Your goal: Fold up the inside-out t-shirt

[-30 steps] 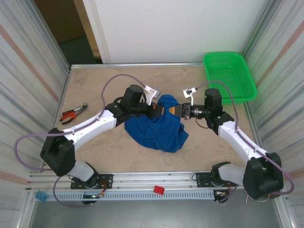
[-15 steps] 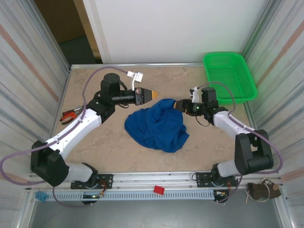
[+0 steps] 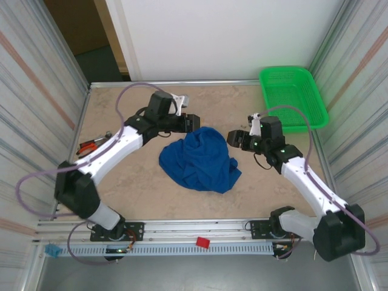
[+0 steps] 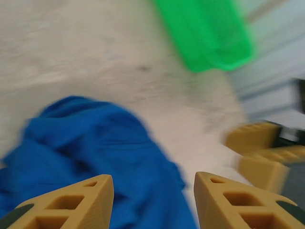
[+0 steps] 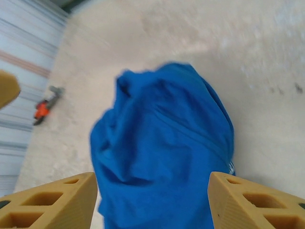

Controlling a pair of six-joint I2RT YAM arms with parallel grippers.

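**Near edge.** An aluminium rail (image 3: 200, 229) along the near edge of the table (image 3: 121, 188) bears both arm bases. A small red piece (image 3: 202, 242) lies between the bases, and a small blue piece (image 3: 53, 249) sits at the rail's left end. The tabletop is a beige, faintly marbled sheet bounded by a metal rim.

**Centre of the table.** The inside-out t-shirt (image 3: 200, 159), royal blue, lies on the surface as a crumpled heap. Neither arm grips it.

**Left edge.** Red-handled pliers (image 3: 91, 145) lie near this edge, about level with the heap's far half and well apart from the cloth.

**Far side of the heap.**
- The left gripper (image 3: 194, 122) sits just beside the heap's far left side. Its jaws are partly apart with nothing between them, and its fingers (image 4: 86, 200) frame blue cloth lying below.
- The right gripper (image 3: 232, 138) sits just beside the heap's far right side. Its jaws are spread wide and empty, and its fingers (image 5: 57, 198) frame the heap in the wrist view.
- The two grippers face each other across the heap's far end.

**Far right corner.** A green plastic mesh basket (image 3: 292, 97) stands against the right wall.

**Room.** Ribbed pale side panels (image 3: 36, 91) with faint coloured stripes close the left and right of the table. A plain white wall (image 3: 224, 36) rises behind the far edge. A dark opening (image 3: 85, 36) lies beyond the far left corner.
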